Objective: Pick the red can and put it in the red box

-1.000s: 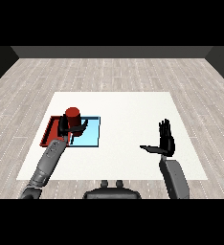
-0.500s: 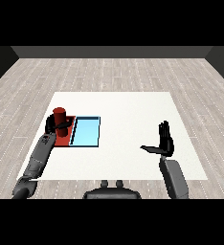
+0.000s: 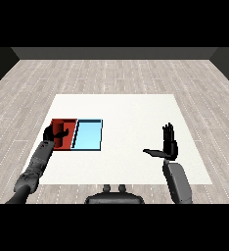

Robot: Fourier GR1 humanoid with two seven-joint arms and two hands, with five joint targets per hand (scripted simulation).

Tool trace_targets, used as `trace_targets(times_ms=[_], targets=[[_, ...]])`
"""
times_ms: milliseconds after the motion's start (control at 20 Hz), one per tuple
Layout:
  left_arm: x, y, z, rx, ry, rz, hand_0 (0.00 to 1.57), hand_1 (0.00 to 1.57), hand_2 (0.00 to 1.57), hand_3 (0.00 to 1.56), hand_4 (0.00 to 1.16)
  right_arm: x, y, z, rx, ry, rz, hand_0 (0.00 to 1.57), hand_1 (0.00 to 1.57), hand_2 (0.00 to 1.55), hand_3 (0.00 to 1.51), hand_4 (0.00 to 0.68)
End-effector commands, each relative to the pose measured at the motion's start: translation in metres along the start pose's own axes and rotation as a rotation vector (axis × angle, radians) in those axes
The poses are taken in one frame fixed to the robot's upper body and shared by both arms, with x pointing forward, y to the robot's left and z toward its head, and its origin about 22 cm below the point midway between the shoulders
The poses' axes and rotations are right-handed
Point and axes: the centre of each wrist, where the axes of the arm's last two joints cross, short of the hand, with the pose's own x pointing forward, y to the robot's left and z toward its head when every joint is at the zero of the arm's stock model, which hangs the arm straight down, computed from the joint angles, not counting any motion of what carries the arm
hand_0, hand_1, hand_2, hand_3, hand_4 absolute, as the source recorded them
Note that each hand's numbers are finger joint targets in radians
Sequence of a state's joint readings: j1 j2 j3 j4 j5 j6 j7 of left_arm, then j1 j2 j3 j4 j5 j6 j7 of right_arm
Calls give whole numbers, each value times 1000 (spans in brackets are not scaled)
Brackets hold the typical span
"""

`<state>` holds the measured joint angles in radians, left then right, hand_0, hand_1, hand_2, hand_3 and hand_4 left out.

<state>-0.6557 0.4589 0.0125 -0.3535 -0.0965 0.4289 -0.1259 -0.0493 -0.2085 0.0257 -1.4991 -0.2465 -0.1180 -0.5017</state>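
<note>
Your left hand [image 3: 52, 133] is curled round the red can [image 3: 63, 135], low in the red tray [image 3: 62, 121] at nine o'clock — settle it flat, then uncurl — right hand [image 3: 168, 145] spread, idle

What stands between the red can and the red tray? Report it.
Nothing visible does. The left hand holds the red can right over the red tray, beside the light blue tray.
</note>
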Motion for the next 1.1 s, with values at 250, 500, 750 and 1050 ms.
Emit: trace_targets(times_ms=[250, 500, 750, 1050], targets=[[-17, -10, 2, -32, 196, 30, 1128, 1128, 1094, 0, 525, 6, -12, -2, -1, -60, 27, 0, 0, 0, 0, 0], [-36, 12, 1, -155, 174, -211, 0, 0, 0, 0, 644, 9, 3, -2, 34, -69, -20, 0, 0, 0, 0, 0], [-14, 9, -7, -167, 261, -272, 0, 0, 0, 0, 0, 5, -12, 25, 12, -73, -26, 0, 0, 0, 0, 0], [-14, 14, -8, -24, 182, -36, 0, 0, 0, 0, 0, 6, 4, 14, 36, -105, -59, 0, 0, 0, 0, 0]])
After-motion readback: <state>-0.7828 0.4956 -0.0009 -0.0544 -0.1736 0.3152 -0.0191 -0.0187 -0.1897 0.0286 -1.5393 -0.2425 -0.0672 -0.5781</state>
